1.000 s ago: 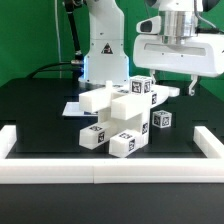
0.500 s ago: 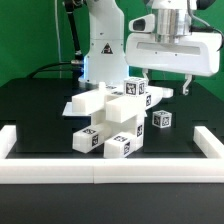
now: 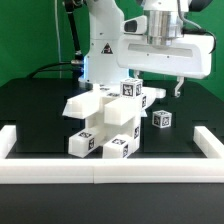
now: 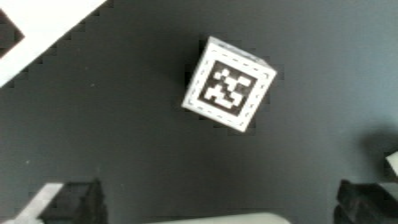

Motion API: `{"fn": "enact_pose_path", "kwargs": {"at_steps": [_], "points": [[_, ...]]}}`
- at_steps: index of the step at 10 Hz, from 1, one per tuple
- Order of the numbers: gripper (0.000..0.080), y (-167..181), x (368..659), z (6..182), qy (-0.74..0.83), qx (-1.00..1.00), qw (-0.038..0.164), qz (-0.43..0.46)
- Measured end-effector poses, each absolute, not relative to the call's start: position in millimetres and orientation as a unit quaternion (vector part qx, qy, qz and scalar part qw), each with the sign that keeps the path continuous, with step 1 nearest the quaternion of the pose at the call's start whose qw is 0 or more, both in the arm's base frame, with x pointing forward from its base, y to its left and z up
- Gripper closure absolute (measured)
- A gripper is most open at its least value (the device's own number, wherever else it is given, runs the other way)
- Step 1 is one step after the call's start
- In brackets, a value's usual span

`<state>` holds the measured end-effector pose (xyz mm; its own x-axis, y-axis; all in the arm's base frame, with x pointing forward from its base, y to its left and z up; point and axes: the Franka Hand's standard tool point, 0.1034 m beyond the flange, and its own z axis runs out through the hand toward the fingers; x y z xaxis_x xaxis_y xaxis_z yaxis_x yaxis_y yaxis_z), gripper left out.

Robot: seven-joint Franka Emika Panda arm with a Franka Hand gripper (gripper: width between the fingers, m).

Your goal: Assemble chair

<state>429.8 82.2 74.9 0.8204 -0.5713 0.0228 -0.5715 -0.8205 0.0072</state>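
- we see the gripper [image 3: 152,88] shifted toward the exterior view's left since a second ago, jaws wide, holding nothing.
- the chair [image 3: 108,120] sits mid-table, turned slightly and nearer that same side.
- a small tagged cube [image 3: 161,119] lies just beside it.

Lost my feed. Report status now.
Gripper open, empty, above the table. Chair partly stacked, being pushed along by the gripper; one small tagged part loose beside it. Nothing in the way.
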Motion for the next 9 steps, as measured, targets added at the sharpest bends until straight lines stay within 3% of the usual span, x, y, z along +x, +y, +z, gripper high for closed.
{"fn": "enact_pose_path", "kwargs": {"at_steps": [5,9], "points": [[0.0151,68,440,75.9,-0.281,0.96,0.011,0.015],[0.0151,81,434,76.8,-0.288,0.957,0.008,0.013]]}}
